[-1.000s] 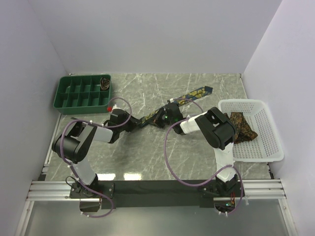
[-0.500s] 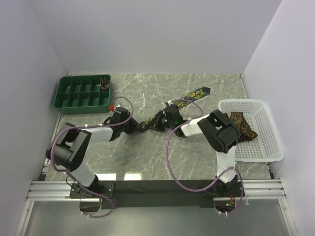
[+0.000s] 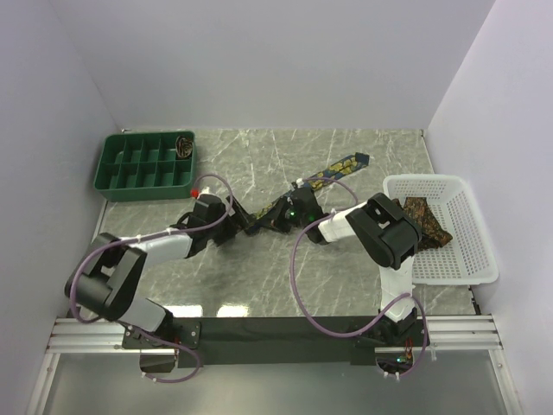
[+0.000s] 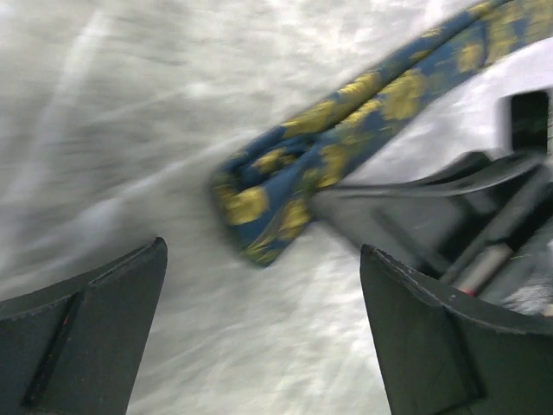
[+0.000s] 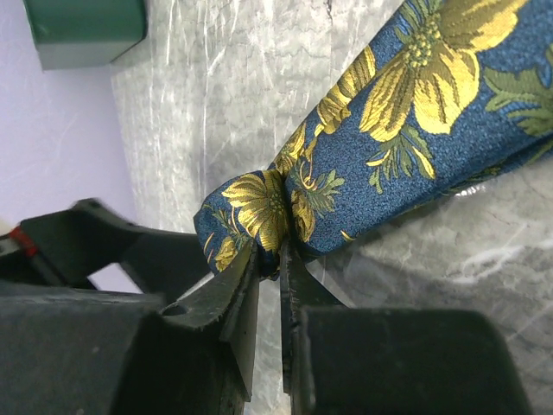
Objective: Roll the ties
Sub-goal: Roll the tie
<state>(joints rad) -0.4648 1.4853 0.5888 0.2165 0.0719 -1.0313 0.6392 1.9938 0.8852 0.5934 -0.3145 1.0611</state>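
Observation:
A dark navy tie [image 3: 333,173] with yellow flowers lies slanted across the middle of the table, its far pointed end toward the back right. Its near end is folded into a small loop [image 4: 259,207]. My right gripper [image 5: 272,264] is shut on that folded end [image 5: 259,216] and shows in the top view as well [image 3: 270,221]. My left gripper [image 4: 263,346] stands open just short of the fold, nothing between its fingers [image 4: 86,337]. From above, the left gripper [image 3: 242,226] sits left of the tie's end. Brown patterned ties [image 3: 425,221] lie in the basket.
A white mesh basket [image 3: 471,251] stands at the right edge of the table. A green compartment tray [image 3: 143,164] sits at the back left, with a rolled tie [image 3: 184,144] in its back right compartment. The tray's corner [image 5: 82,26] shows in the right wrist view.
My left gripper has opened and let go of the tie's folded end. The right gripper stays pinched on that end, and the tie has shifted slightly.

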